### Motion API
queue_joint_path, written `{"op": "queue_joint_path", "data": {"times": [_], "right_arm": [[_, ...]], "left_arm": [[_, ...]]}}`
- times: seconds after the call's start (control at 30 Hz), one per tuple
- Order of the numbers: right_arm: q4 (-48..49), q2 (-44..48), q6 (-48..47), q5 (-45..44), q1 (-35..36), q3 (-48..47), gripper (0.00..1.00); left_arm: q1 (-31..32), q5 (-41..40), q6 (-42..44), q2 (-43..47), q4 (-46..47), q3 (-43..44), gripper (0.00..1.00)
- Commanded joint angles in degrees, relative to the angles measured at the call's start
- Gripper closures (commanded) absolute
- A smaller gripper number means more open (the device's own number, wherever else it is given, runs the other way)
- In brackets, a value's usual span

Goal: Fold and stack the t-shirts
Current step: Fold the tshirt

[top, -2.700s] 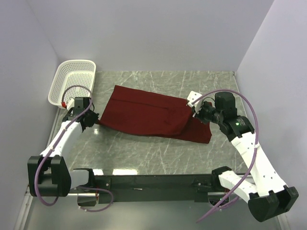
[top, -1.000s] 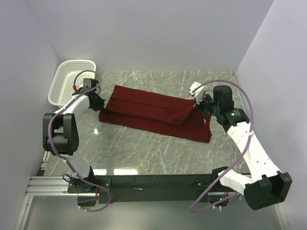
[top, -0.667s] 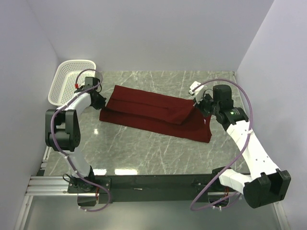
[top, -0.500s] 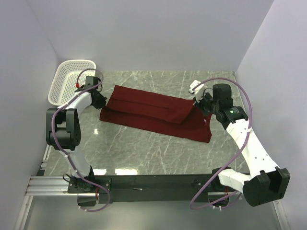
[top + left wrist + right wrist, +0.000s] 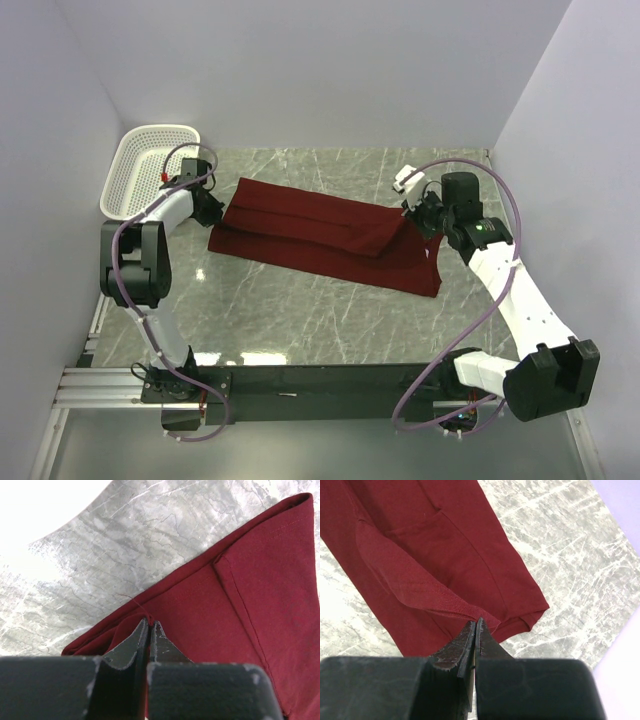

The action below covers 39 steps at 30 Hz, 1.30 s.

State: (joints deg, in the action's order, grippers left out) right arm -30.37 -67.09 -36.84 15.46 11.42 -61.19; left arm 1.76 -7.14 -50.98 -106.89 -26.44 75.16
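left pincer (image 5: 149, 625) pinching maroon t-shirt (image 5: 305, 233) hem | right pincer (image 5: 475, 622) pinching its opposite end, fold lifted

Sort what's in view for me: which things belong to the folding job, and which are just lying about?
Part of the job:
- maroon t-shirt, partly folded on the table
- left hand, pinching its left edge
- right hand, pinching its right hem

Lying about:
- white mesh basket, far-left corner, apart from the shirt
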Motion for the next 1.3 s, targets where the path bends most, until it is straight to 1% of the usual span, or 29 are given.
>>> {"op": "queue_joint_path", "data": {"times": [0.0, 0.43, 0.47, 0.53, 0.57, 0.6, 0.63, 0.7, 0.77, 0.93, 1.03, 1.13, 1.27], "right_arm": [[2.5, -0.1, 0.9, -0.2, -0.7, -3.3, 1.00], [2.8, -1.0, 1.1, 0.2, -1.2, -3.4, 1.00], [2.8, -1.1, 1.1, 0.3, -1.2, -3.4, 1.00], [2.7, -1.1, 1.1, 0.4, -1.3, -3.3, 1.00], [2.7, -1.1, 1.1, 0.5, -1.3, -3.3, 1.00], [2.8, -1.2, 1.1, 0.8, -1.3, -3.3, 1.00], [2.7, -1.2, 1.1, 0.8, -1.4, -3.2, 1.00], [2.7, -1.6, 1.0, 1.0, -1.4, -3.3, 1.00], [2.8, -1.9, 1.0, 1.1, -1.4, -3.4, 1.00], [3.3, -3.7, 1.0, 0.9, -1.4, -3.7, 1.00], [3.3, -5.4, 0.8, 0.4, -1.3, -4.4, 1.00], [4.1, -7.3, 1.0, -0.9, -1.5, -5.1, 1.00], [4.9, -10.2, 1.7, -2.5, -1.8, -6.9, 1.00]], "left_arm": [[0.3, -0.2, 1.3, -0.3, 0.1, 2.6, 0.99], [1.0, 0.5, 2.5, -2.8, -1.2, 6.2, 0.99], [1.0, 0.8, 2.6, -3.1, -1.3, 6.8, 0.97], [1.1, 1.2, 3.5, -3.1, -1.7, 7.5, 0.90], [1.1, 0.8, 3.8, -2.4, -1.7, 7.9, 0.75], [1.1, -0.5, 3.9, -1.7, -1.8, 8.0, 0.66], [1.1, -0.9, 4.2, -1.0, -1.6, 8.0, 0.52], [1.1, -2.2, 4.7, 1.2, -1.7, 8.2, 0.43], [1.1, -2.5, 5.8, 3.3, -1.7, 8.2, 0.36], [1.1, -3.2, 10.0, 9.4, 1.1, 5.4, 0.30], [1.1, -3.0, 12.8, 17.3, 4.7, 0.7, 0.25], [1.2, -2.7, 14.8, 22.6, 7.6, -4.8, 0.23], [1.1, -2.2, 16.5, 32.7, 9.4, -13.5, 0.19]]}}
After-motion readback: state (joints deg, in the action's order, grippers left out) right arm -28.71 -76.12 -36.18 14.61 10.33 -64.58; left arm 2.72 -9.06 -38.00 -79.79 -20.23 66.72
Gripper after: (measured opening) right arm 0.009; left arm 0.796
